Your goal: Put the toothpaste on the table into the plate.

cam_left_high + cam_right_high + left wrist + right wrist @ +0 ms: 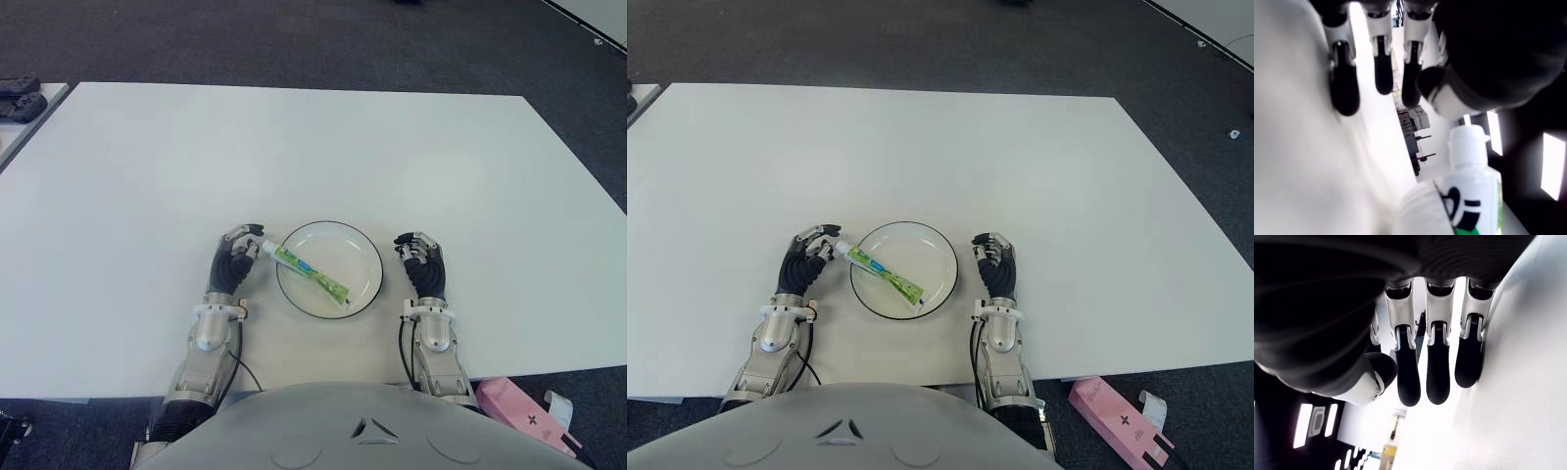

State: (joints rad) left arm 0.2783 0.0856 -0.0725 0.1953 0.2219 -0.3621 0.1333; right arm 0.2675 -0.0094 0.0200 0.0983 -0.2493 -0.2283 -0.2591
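1. Lying across the plate [364, 253], the toothpaste [313, 276] runs from its white cap, which overhangs the rim at the left, to its flat end near the plate's near edge, so the placing looks essentially done
2. Sitting just left of the plate, the left hand [235, 257] has its fingers [1344, 88] loosely curled with a gap between them and the thumb; the cap shows close to them in the wrist view, but they seem not to pinch it, though contact is hard to rule out
3. Judging from that, what is left is only for the left hand to draw clear of the tube
4. Showing just right of the plate, the right hand [421, 262] holds nothing, its fingers [1438, 377] half bent and apart
5. Bearing everything is a plain white table [294, 147], on dark grey carpet [294, 39]; a pink box [519, 411] lies on the floor at the near right, and dark objects [20, 98] sit on a second surface at the far left
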